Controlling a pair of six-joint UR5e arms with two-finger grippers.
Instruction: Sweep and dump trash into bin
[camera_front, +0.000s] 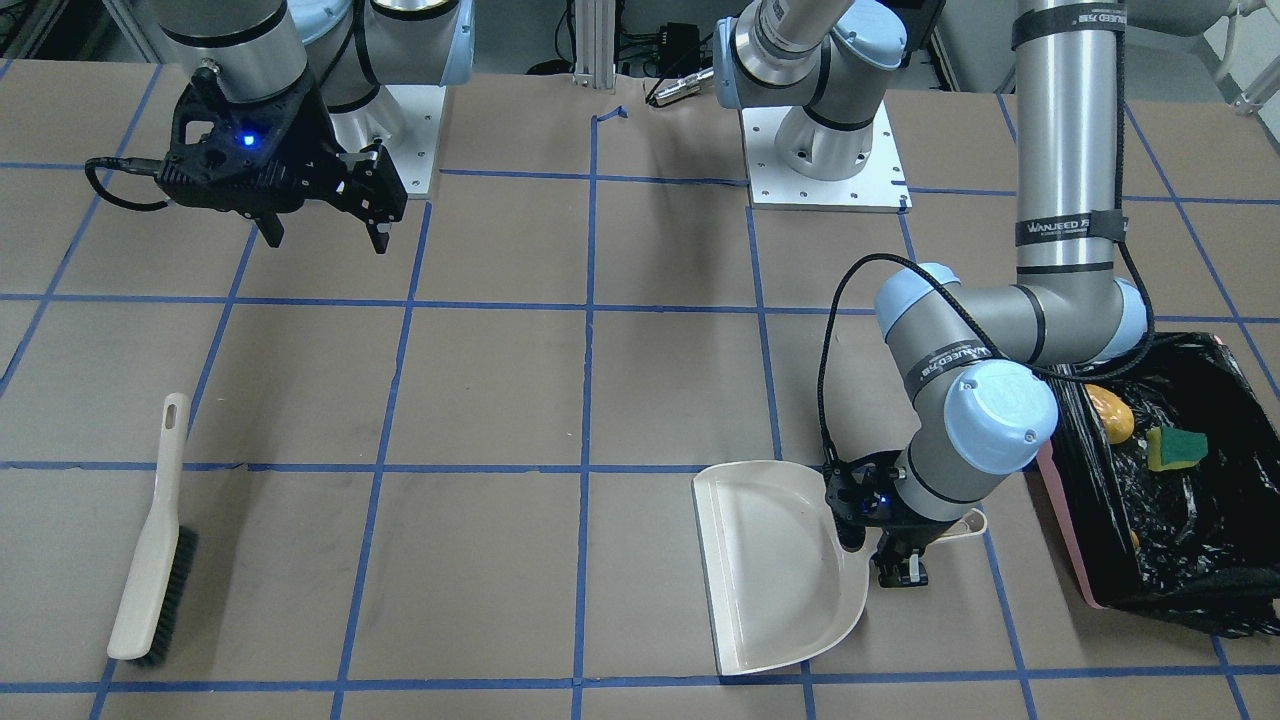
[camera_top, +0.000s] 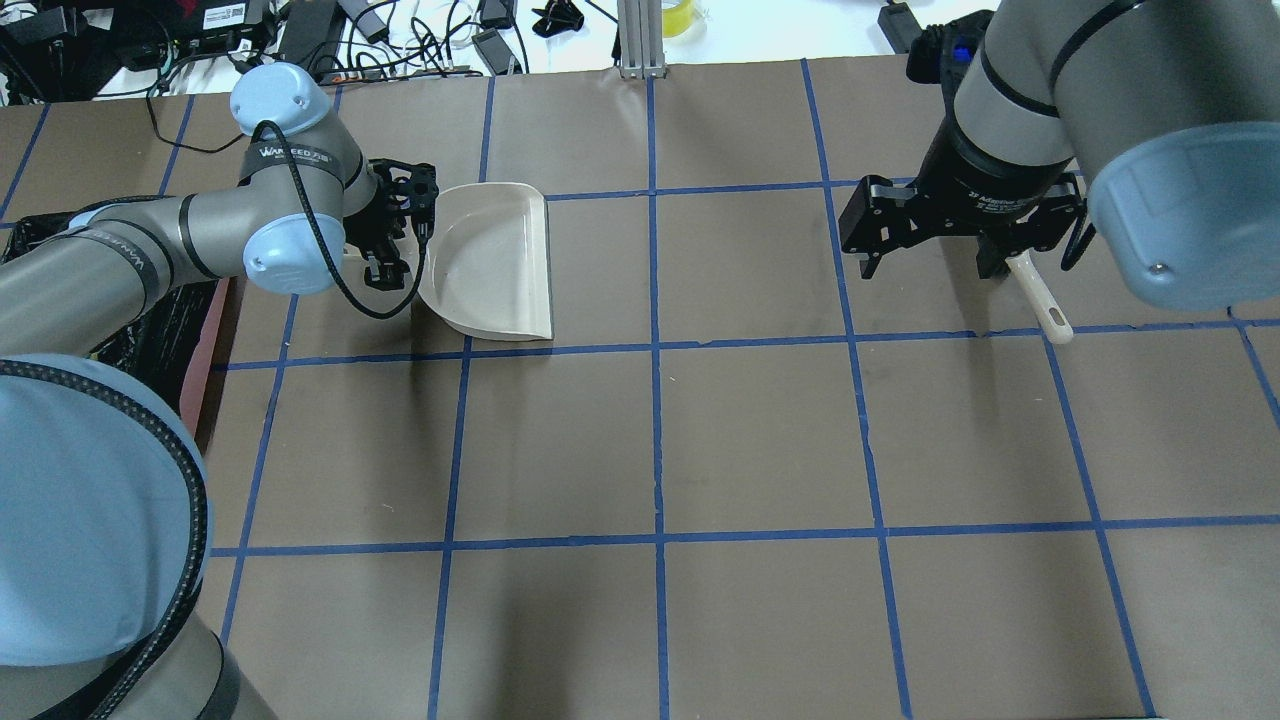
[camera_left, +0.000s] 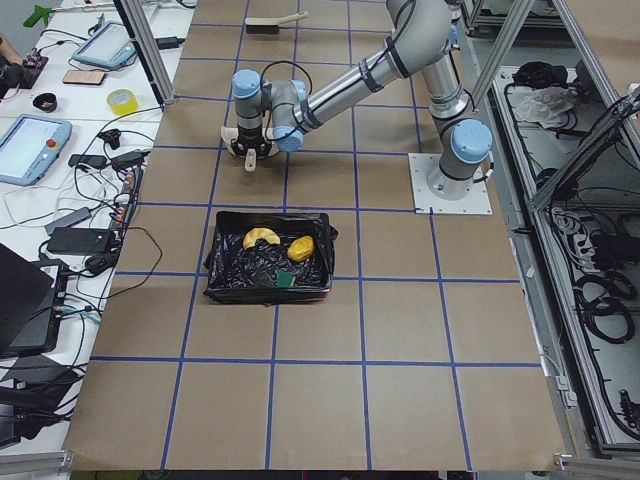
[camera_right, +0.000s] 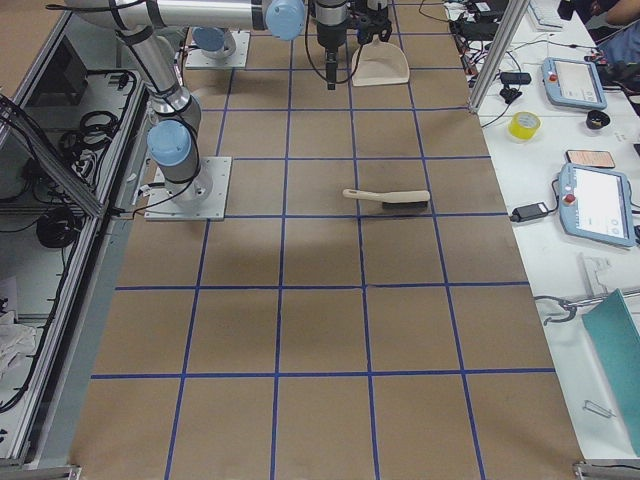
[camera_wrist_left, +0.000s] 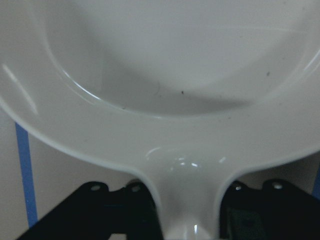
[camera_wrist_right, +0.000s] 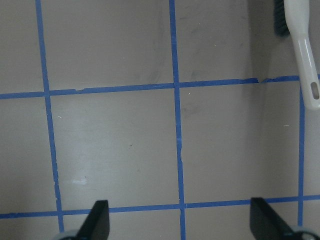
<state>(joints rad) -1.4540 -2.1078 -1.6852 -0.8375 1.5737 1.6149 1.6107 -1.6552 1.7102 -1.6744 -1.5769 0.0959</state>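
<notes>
Left wrist view: dustpan (camera_wrist_left: 175, 75) handle runs straight down between my left fingers (camera_wrist_left: 125, 215). Both sit hard against its sides, so I log the left gripper (camera_front: 897, 565) as clamped on the handle. Pan interior is bare apart from a few specks.

Front view: the pan lies flat on the desk (camera_front: 500, 400) at about 5 o'clock, mouth turned away from the bin (camera_front: 1065, 530), which sits just beside it at 4 o'clock.

In the black liner I see the potato-like piece (camera_front: 1110, 412) and the sponge block (camera_front: 1175, 448). The left side view also shows the croissant-like piece (camera_left: 262, 238) in there. I see no trash on the desk.

Right gripper (camera_front: 325, 225) hovers at 10 o'clock, fingers (camera_wrist_right: 100, 220) spread wide and holding nothing. Brush (camera_front: 150, 560) lies on the desk at 8 o'clock, well apart from it.

Judgement: sweep and dump look done, and the step in hand is parking the pan. Next move calls for releasing the handle, then a straight vertical lift so the fingers do not drag the pan or clip the bin wall.
</notes>
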